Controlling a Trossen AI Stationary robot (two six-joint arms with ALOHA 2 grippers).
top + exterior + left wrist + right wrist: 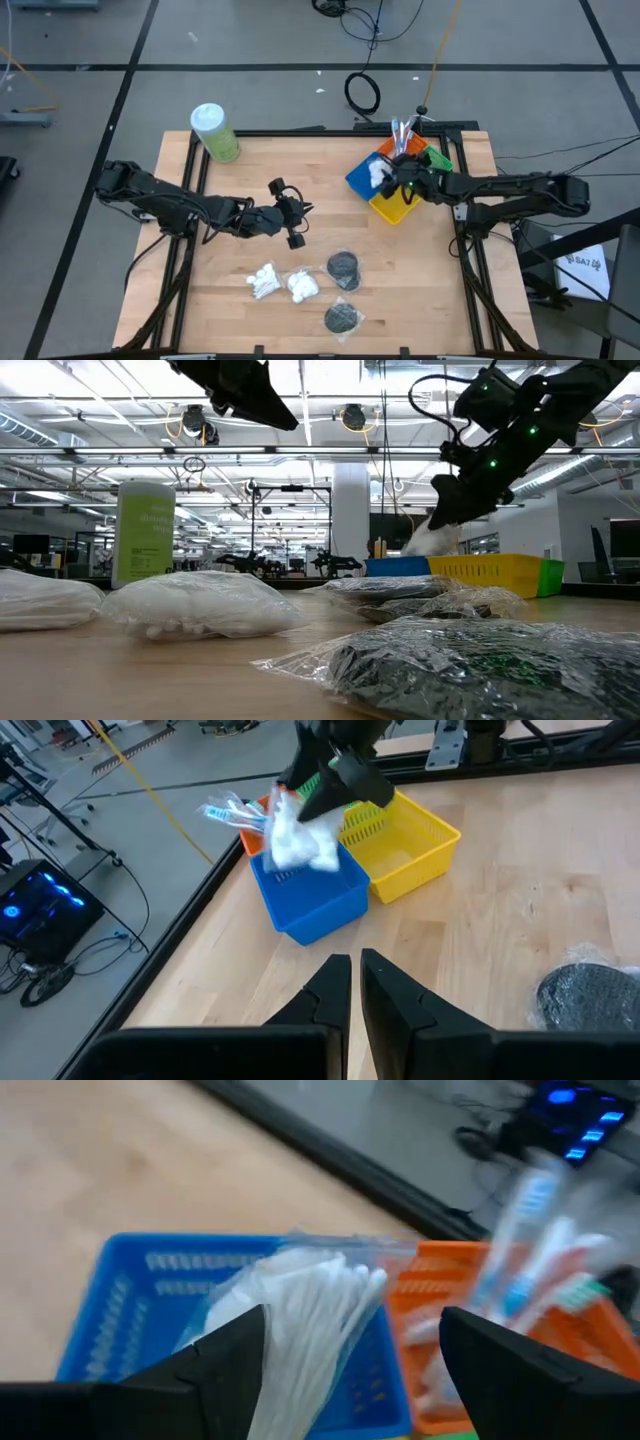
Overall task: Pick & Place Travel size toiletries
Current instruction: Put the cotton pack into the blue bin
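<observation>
Toothbrushes (540, 1260) in the orange bin (440, 1315) are blurred, count unclear. Cotton bag (300, 1320) hides the blue bin (120, 1300) floor. Green bin (437, 158) mostly covered by the right arm. Front disc bag (480, 670) cut off at the frame bottom in low view.

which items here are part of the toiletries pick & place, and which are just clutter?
Part of the job:
- bag of cotton swabs dropping into the blue basket under the open right gripper
- two cotton ball bags on the table
- two black disc packs
- toothbrushes in the orange basket
- yellow basket

Lying about:
- green bottle
- left gripper, shut, idle mid-table
</observation>
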